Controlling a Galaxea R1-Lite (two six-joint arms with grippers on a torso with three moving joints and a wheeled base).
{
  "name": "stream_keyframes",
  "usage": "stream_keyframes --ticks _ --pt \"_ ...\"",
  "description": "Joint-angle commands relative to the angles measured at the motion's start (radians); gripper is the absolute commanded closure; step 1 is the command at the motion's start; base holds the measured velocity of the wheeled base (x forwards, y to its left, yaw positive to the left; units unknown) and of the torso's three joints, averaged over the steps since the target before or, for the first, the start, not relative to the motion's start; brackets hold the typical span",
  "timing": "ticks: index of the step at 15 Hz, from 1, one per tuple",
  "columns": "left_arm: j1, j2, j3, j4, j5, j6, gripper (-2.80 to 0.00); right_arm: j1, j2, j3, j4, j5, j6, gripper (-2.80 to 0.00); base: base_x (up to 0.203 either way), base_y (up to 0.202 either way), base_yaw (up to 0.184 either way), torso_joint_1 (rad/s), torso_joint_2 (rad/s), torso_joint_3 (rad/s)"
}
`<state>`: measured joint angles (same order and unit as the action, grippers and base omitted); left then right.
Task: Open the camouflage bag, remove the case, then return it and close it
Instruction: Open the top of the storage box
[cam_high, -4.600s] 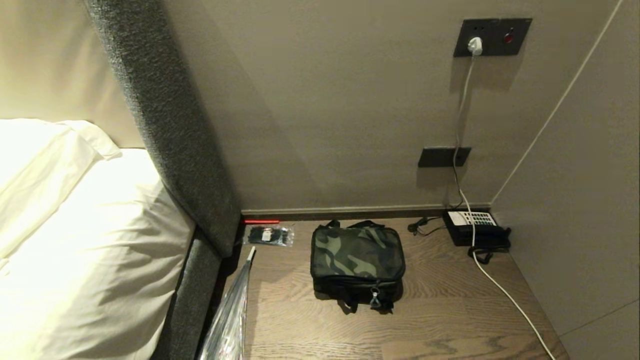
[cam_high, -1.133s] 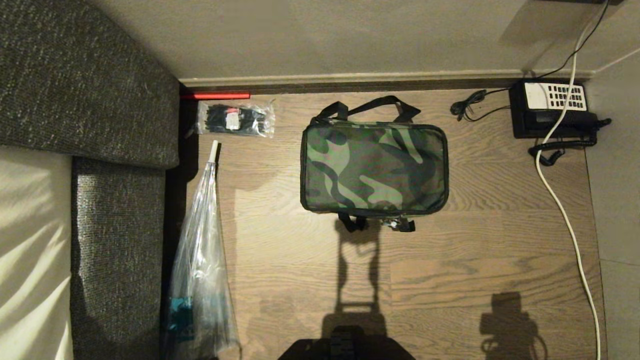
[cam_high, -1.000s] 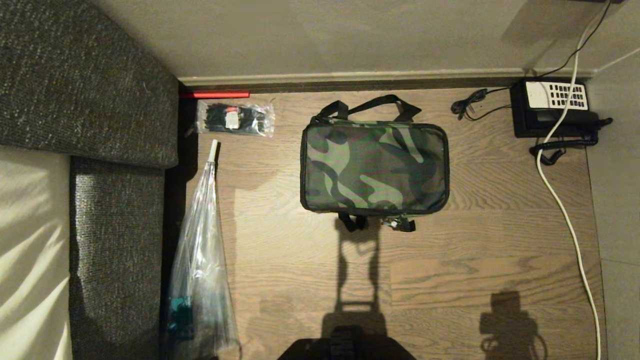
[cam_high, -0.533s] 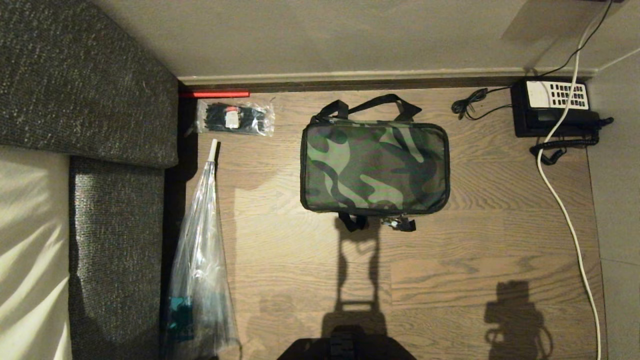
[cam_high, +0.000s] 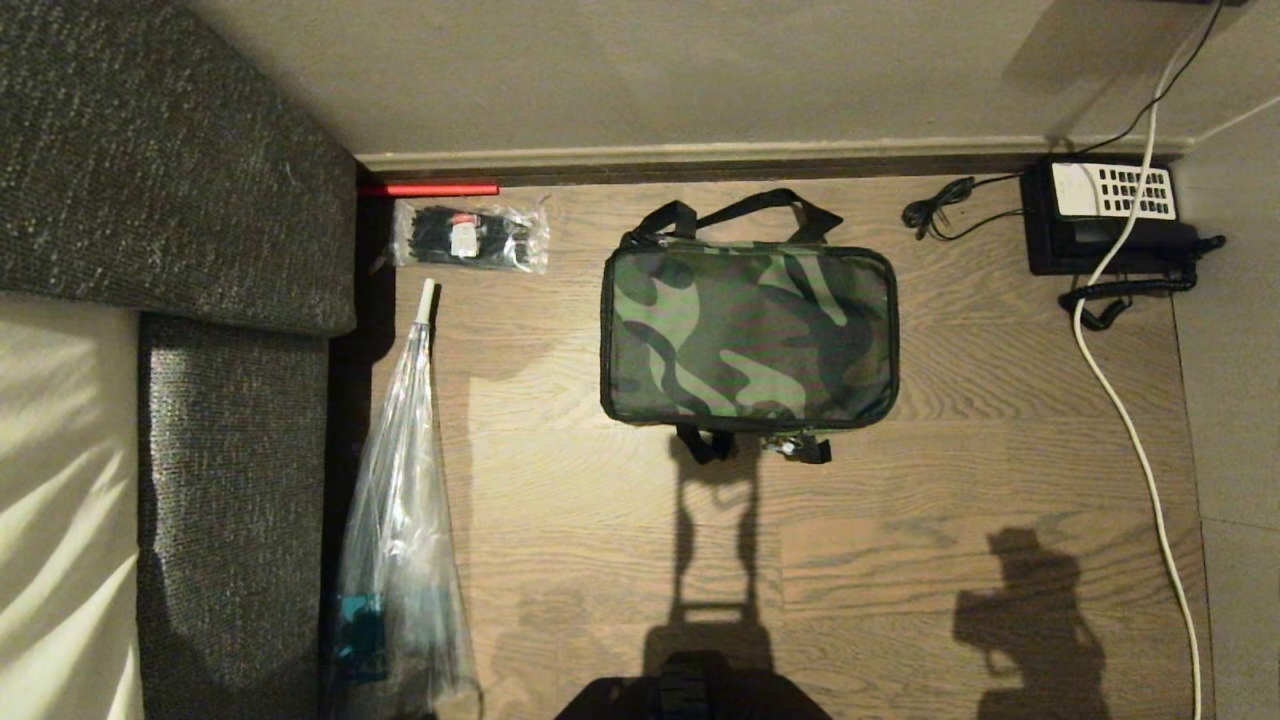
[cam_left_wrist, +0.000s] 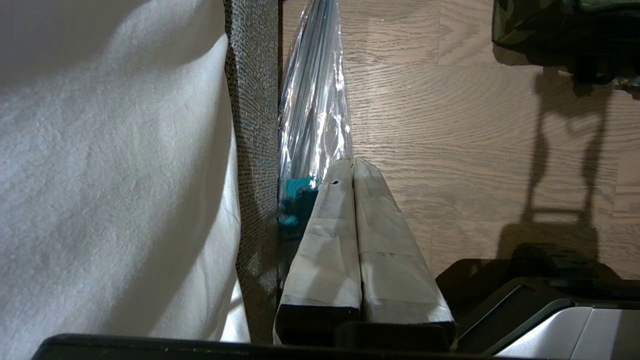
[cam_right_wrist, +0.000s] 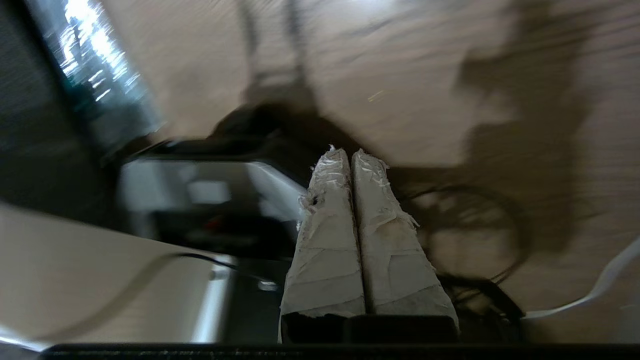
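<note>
Since the camouflage bag (cam_high: 748, 335) sits zipped in the middle of the wooden floor (cam_high: 600, 560), its case unseen, and both the right gripper (cam_right_wrist: 351, 152) and left gripper (cam_left_wrist: 353, 161) show fingers pressed together well short of it, every step seems left.
</note>
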<state>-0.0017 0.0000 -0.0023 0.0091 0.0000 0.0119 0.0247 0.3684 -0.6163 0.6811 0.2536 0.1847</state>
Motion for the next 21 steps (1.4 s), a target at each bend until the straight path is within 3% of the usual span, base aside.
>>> stream_keyframes --ticks 1,4,7,9,16,17,21 --pt "0.0 0.0 0.001 0.0 0.0 0.0 0.0 0.015 0.41 0.018 -0.165 0.103 -0.004 0.0 0.0 0.0 0.0 0.0 0.0 0.0" --pt "0.0 0.0 0.001 0.0 0.0 0.0 0.0 0.046 0.708 0.069 -0.477 0.174 -0.044 0.0 0.0 0.0 0.0 0.0 0.0 0.0" --pt "0.0 0.0 0.001 0.0 0.0 0.0 0.0 0.21 0.93 0.127 -0.895 0.002 0.0 0.0 0.0 0.0 0.0 0.0 0.0 0.0" --pt "0.0 0.0 0.001 0.0 0.0 0.0 0.0 0.288 1.054 0.147 -1.059 -0.082 0.046 0.0 0.0 0.0 0.0 0.0 0.0 0.0" --pt "0.0 0.0 0.001 0.0 0.0 0.0 0.0 0.372 1.4 0.142 -1.547 -0.134 0.151 0.0 0.0 0.0 0.0 0.0 0.0 0.0" --pt "0.0 0.0 0.001 0.0 0.0 0.0 0.0 0.381 1.449 0.138 -1.628 -0.135 0.16 -2.8 0.0 0.0 0.0 0.0 0.0 0.0" --pt "0.0 0.0 0.001 0.0 0.0 0.0 0.0 0.411 1.584 0.082 -1.83 -0.131 0.146 -2.8 0.0 0.0 0.0 0.0 0.0 0.0"
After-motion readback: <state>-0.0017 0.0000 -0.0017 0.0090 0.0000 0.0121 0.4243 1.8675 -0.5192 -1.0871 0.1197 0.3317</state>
